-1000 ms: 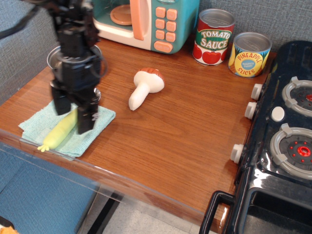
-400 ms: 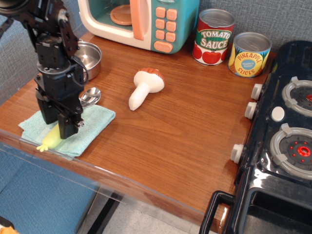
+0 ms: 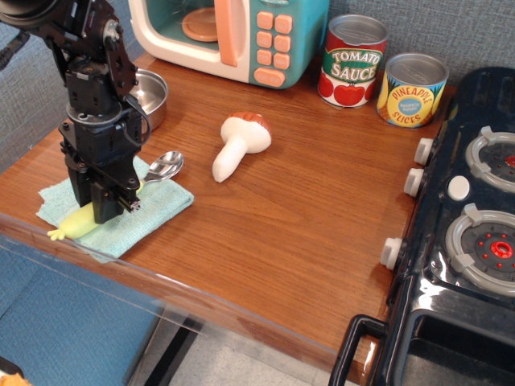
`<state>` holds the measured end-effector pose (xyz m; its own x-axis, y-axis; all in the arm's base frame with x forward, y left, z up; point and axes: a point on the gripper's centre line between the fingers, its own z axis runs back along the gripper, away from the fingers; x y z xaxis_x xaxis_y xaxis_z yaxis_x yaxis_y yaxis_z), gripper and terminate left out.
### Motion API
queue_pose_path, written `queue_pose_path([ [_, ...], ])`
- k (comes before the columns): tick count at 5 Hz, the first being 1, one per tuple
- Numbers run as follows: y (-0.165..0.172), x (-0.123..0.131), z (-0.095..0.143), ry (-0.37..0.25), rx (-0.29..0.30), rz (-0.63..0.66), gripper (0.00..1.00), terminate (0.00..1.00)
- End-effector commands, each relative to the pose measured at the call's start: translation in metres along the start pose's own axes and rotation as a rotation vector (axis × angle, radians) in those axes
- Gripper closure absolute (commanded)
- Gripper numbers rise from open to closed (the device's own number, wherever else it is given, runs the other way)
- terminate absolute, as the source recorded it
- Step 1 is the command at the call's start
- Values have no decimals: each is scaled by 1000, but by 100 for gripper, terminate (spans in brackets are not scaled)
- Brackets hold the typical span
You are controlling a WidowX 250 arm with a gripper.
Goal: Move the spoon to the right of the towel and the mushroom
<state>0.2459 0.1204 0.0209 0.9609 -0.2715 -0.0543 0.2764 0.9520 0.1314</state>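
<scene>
The gripper [image 3: 103, 207] stands low over the towel [image 3: 153, 211], its dark fingers pressed down onto the yellow handle of the spoon [image 3: 161, 167]; the jaws look nearly closed around that handle, though the arm's own body hides the contact, so a firm hold is a judgement rather than something plainly visible. Compared with a moment ago the gripper has shifted a little to the left and settled lower, and the spoon has turned with it: the silver bowl now sits further right and a bit nearer the table's front, off the towel's upper right edge, while the handle's tip pokes out at the towel's lower left corner. The towel itself has been dragged slightly, but its near edge lies about as close to the table's front edge as before. That suggests the fingers have engaged the handle and the grasp is about made, but the carry has not begun, since the spoon lies on the left side of the scene. The handle runs under and between the fingers, the bowl just beside the gripper to its right. The mushroom [image 3: 239, 145] lies well apart to the right on the wooden table [image 3: 306, 209], stem pointing toward the near-left. The spoon's goal is the bare wood beyond it, before the toy stove [image 3: 475, 241]. A steel pot [image 3: 151, 92] sits just behind the arm.
</scene>
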Motion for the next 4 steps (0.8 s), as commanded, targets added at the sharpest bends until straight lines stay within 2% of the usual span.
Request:
queue_pose_path([
  [1, -5, 7, 23, -48, 30, -22, 100, 0],
  [2, -19, 12, 60, -130, -32, -27, 100, 0],
  [3, -47, 23, 80, -174, -99, -63, 100, 0],
  [4, -88, 43, 74, -162, -146, -65, 100, 0],
])
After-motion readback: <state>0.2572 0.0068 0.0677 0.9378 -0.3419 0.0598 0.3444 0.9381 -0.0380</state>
